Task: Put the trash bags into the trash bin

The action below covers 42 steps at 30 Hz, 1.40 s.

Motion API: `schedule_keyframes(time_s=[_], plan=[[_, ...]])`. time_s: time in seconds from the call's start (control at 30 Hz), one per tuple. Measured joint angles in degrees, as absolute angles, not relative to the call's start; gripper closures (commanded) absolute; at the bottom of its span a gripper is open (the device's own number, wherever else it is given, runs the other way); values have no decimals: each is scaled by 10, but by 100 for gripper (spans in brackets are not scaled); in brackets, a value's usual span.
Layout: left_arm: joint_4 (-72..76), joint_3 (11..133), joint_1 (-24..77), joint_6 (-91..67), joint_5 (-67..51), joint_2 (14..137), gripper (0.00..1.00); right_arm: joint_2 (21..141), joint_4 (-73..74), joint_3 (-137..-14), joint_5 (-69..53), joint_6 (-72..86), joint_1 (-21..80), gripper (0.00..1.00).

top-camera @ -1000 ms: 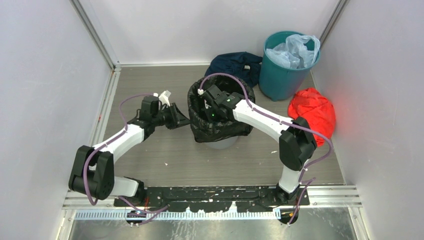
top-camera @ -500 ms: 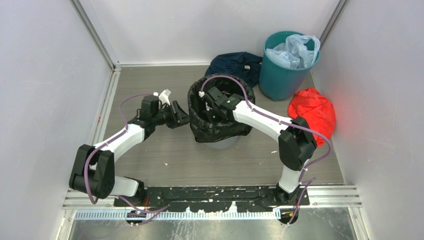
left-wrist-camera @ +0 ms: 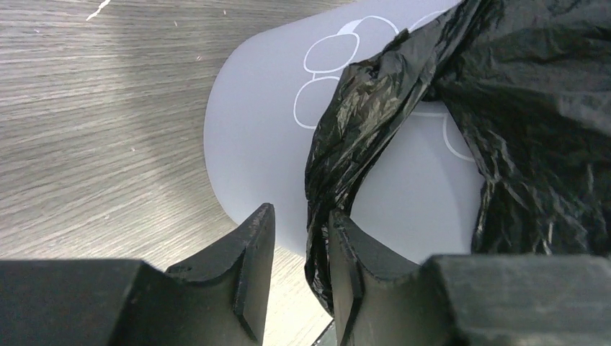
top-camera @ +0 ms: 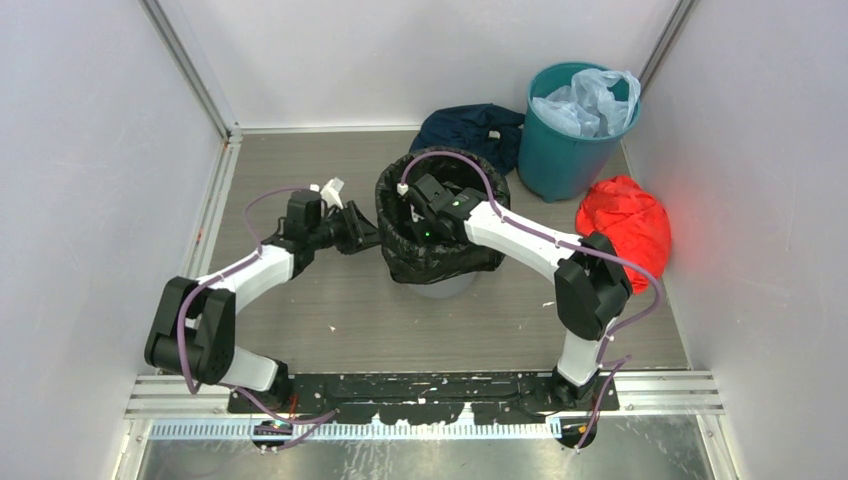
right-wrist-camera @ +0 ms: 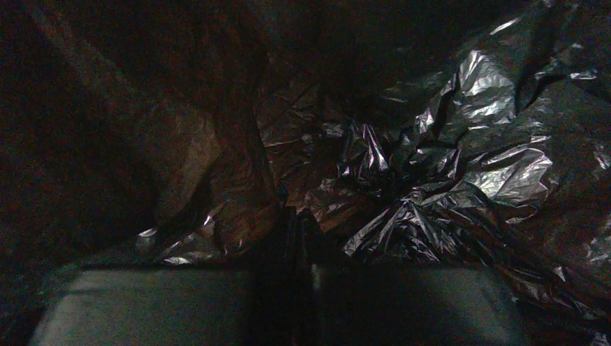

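My left gripper [left-wrist-camera: 301,220] stands with its jaws parted just beside the bin [left-wrist-camera: 259,122] — a twisted fold of the bag [left-wrist-camera: 533,108] hangs down between them, lying against one finger [left-wrist-camera: 346,267] with a gap to the other, so nothing is clamped. Ahead of it the bag drapes over the bin's rim and down its wall. My right gripper [right-wrist-camera: 297,231] is deep inside the bag's mouth, jaws closed together, crinkled film all round it — whether any film is nipped I cannot tell.
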<state>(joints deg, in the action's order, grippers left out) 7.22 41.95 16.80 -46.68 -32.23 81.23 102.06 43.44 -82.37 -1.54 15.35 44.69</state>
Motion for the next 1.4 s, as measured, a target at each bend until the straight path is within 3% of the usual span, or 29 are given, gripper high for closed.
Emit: schedule_keyframes(time_s=[0.37,1.4], plan=[[120,418,183,-496,-321,839,79,1034,429,-823,-18,154,449,99],[176,345,187,-506,-315,874,83,1077,413,-814,-37,159,449,99]])
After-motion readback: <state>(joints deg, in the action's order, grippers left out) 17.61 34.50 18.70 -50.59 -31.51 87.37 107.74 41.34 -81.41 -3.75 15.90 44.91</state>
